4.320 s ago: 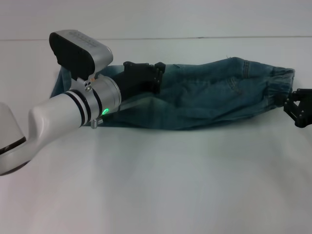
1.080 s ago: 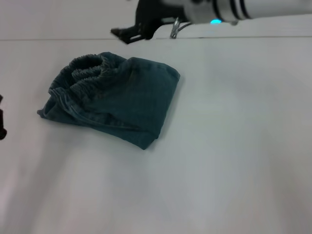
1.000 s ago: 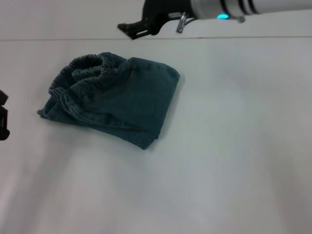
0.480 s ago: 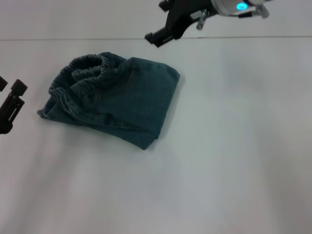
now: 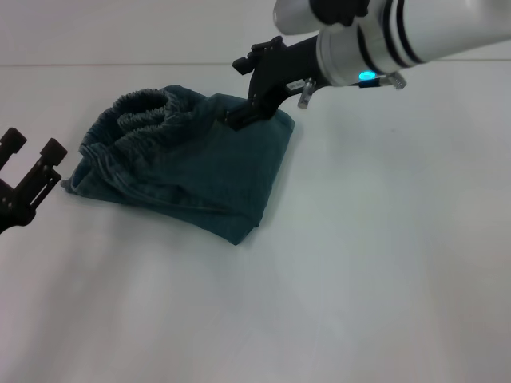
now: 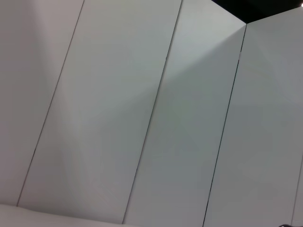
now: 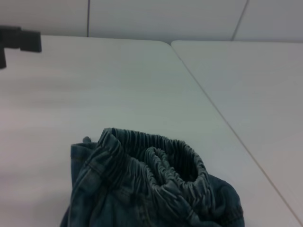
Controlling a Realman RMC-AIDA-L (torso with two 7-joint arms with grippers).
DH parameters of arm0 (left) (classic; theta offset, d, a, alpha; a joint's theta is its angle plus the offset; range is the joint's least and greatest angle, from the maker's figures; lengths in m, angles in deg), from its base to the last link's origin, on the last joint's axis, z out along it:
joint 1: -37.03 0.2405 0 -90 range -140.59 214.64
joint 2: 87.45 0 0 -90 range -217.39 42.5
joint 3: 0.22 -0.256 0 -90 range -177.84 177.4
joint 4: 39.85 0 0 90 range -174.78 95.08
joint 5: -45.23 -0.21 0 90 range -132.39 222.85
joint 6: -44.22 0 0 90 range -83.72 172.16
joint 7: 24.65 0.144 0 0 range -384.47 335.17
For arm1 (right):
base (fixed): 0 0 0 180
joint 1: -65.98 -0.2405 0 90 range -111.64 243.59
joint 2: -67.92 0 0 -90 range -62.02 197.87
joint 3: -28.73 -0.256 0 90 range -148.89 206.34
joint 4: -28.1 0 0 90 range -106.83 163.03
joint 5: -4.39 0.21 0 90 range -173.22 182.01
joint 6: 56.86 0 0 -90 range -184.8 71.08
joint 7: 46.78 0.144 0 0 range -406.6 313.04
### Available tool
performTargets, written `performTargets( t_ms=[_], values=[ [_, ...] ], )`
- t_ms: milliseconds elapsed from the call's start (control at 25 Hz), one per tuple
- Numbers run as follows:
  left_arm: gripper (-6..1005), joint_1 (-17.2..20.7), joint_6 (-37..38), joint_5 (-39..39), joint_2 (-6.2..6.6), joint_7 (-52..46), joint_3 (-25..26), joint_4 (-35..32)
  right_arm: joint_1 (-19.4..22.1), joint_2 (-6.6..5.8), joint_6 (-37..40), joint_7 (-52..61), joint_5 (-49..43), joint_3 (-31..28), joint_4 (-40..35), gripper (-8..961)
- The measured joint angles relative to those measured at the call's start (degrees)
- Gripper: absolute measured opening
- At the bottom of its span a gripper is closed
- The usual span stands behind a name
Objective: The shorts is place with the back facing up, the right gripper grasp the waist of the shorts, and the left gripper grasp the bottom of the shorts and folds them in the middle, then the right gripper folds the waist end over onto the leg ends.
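The shorts (image 5: pixel 192 167) lie as a folded blue-green denim bundle on the white table (image 5: pixel 375 263), left of centre. The ruffled waist (image 5: pixel 144 108) sits on top at the bundle's far left, also shown close in the right wrist view as the gathered waist (image 7: pixel 165 163). The leg ends are hidden under the folded layers. My right gripper (image 5: pixel 239 92) hangs open just above the bundle's far right corner, holding nothing. My left gripper (image 5: pixel 32 149) stands open at the left edge, apart from the shorts and holding nothing.
A table seam (image 5: pixel 120 64) runs along the back, with white wall panels (image 6: pixel 151 113) behind. A dark block (image 7: pixel 19 40) shows far off in the right wrist view. Bare tabletop spreads in front and to the right of the shorts.
The shorts, a long strip 4.3 s ago, have lain as a folded bundle over the last second. My right gripper came in from the back over the bundle's far corner. My left gripper moved further into view at the left.
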Motion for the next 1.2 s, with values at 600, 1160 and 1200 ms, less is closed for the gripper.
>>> performTargets(
  t_ms=[600,1160,1200],
  values=[
    [728,-0.5,0.4,0.3,-0.29,1.4,0.3,0.2,-1.7,0.76,-19.4,-13.5,18.6,15.3,12.7,901],
    [724,-2.0,0.2,0.4,-0.26,1.4,0.3,0.3,-2.9,0.56,-25.8,-28.0,31.2,16.2,16.7,902],
    [724,-2.1,0.1,0.4,-0.26,1.4,0.2,0.3,-3.0,0.49,-25.8,-28.9,32.0,16.1,16.6,902]
  ],
)
